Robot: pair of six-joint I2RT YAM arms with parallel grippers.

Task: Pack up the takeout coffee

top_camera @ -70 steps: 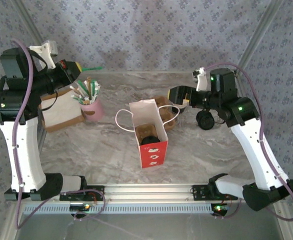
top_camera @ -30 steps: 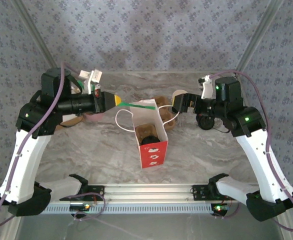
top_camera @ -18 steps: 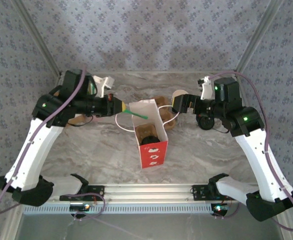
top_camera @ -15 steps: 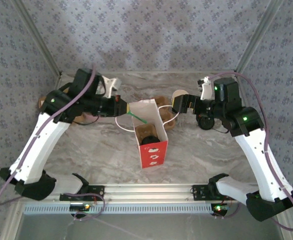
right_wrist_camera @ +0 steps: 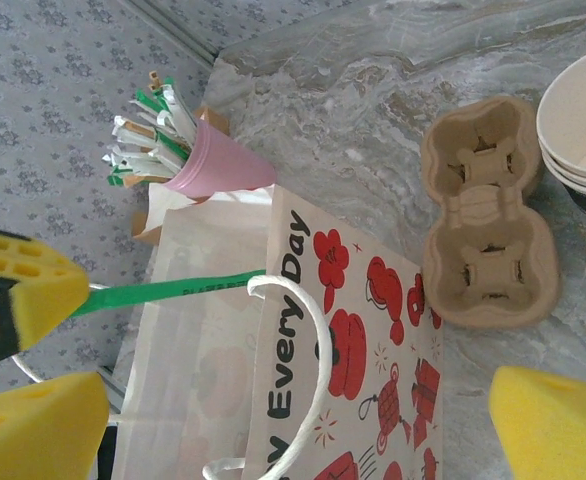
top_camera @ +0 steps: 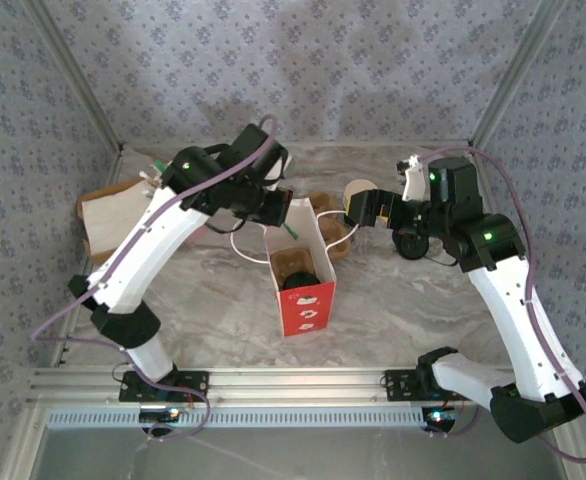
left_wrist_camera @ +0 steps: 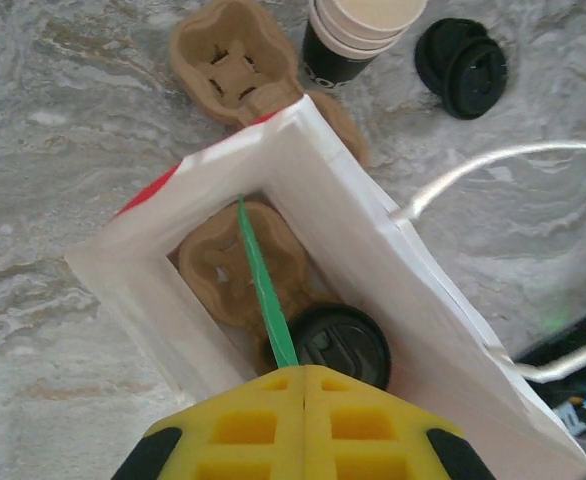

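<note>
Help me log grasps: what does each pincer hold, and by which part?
The left pincer is shut on one end of a thin green stick; the right pincer is open, holding nothing.

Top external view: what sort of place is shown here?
Probably a robot test cell staged as a coffee takeout counter: robot arms bolted to a marble-look table, cloth walls around, and a red paper bag, cardboard cup carrier and pink cup of straws on it.
</note>
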